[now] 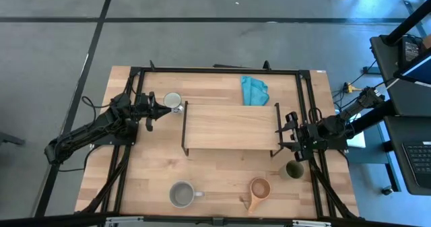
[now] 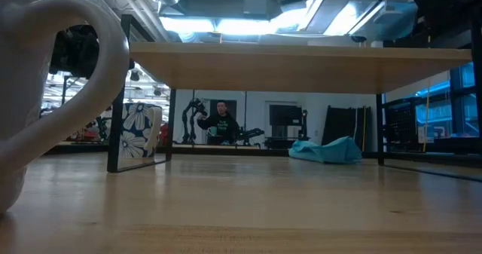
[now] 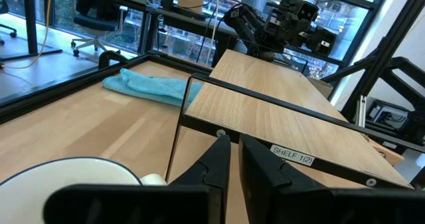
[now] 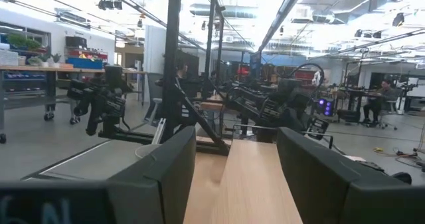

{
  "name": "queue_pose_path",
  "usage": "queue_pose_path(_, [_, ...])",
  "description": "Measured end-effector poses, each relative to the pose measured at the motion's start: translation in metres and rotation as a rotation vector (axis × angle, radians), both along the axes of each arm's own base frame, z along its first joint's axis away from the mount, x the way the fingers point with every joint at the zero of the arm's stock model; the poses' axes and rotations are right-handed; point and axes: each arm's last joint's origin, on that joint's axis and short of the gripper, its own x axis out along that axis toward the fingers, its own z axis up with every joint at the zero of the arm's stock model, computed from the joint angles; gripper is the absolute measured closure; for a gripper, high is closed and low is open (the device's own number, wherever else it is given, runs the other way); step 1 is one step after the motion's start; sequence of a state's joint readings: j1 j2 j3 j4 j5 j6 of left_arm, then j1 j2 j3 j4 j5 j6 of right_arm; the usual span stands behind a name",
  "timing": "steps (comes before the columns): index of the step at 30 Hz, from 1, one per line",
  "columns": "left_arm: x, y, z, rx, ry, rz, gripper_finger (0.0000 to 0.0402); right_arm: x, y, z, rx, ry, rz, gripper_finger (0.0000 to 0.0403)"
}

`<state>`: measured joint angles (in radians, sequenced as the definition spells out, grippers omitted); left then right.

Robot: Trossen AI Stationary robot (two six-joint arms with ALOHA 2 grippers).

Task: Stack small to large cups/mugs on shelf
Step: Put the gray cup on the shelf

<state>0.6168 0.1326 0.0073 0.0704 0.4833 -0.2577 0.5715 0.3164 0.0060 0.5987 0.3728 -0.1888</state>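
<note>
Mugs near bench front: grey mug [image 1: 181, 195] and wooden cup [image 1: 259, 188] — rigid, light by look; wooden one offers long handle, grey one rim or handle. Olive cup [image 1: 293, 169] just beside right claw [image 1: 286, 137], fingers part open, nothing held. Shelf [image 1: 229, 126] mid-bench, top bare, open room above; wire legs at ends to avoid. Farther: white cup [image 1: 172, 100], glazed, likely slippery, breakable — left claw [image 1: 161, 109] nearly closed at its rim; whether rim is pinched, cannot tell.

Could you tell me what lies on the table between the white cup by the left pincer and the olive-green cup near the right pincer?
The shelf, its top bare, stands between the white cup and the olive-green cup, as the high view shows.
</note>
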Motion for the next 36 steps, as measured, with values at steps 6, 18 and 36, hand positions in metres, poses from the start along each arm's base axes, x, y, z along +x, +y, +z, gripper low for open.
queue_pose_path(6, [0.000, 0.000, 0.000, 0.000, 0.000, 0.000, 0.0374, 0.000, 0.000, 0.001, -0.087, -0.029, -0.027, 0.0190])
queue_pose_path(18, [0.000, 0.000, 0.000, 0.000, 0.000, 0.000, 0.0374, -0.018, -0.011, 0.038, -0.220, -0.458, -0.220, 0.0190])
queue_pose_path(36, [0.000, 0.000, 0.000, 0.000, 0.000, 0.000, 0.0374, -0.030, -0.018, 0.062, -0.385, -0.657, -0.419, 0.0190])
